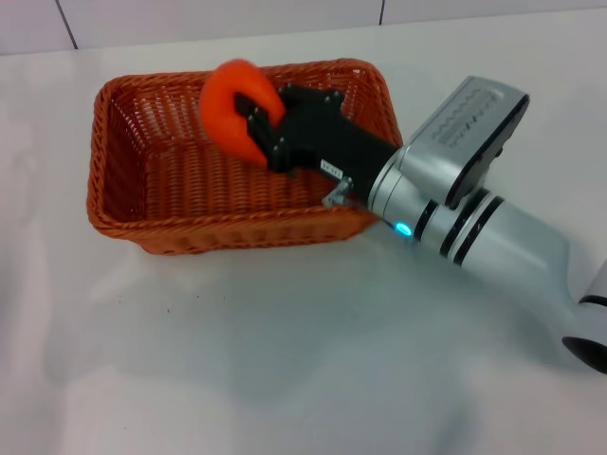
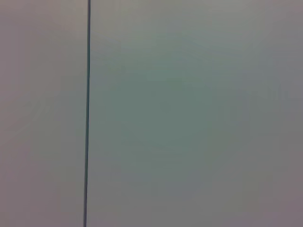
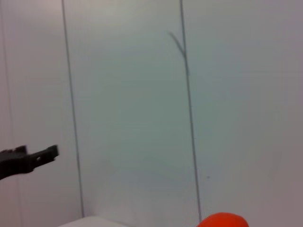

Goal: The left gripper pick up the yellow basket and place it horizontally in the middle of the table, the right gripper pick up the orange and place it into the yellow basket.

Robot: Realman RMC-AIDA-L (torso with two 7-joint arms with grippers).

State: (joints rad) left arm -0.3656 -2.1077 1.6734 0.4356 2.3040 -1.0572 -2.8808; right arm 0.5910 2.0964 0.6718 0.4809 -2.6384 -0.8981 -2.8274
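- The right end effector (image 1: 248,121) is clamped on the orange (image 1: 232,100) and holds it over the yellow basket (image 1: 142,180), toward the 12 o'clock wall and a bit off centre.
- The basket sits flat on the bench (image 1: 285,360), long side across, so that half of the job looks done.
- The left end effector isn't visible anywhere, so no telling how its fingers stand; its wrist view just shows blank wall.
- Risks: the orange looks well above the basket floor, so letting go from there could make it bounce or roll. Going lower, the black wrist could snag the 3 o'clock rim and shove the basket.
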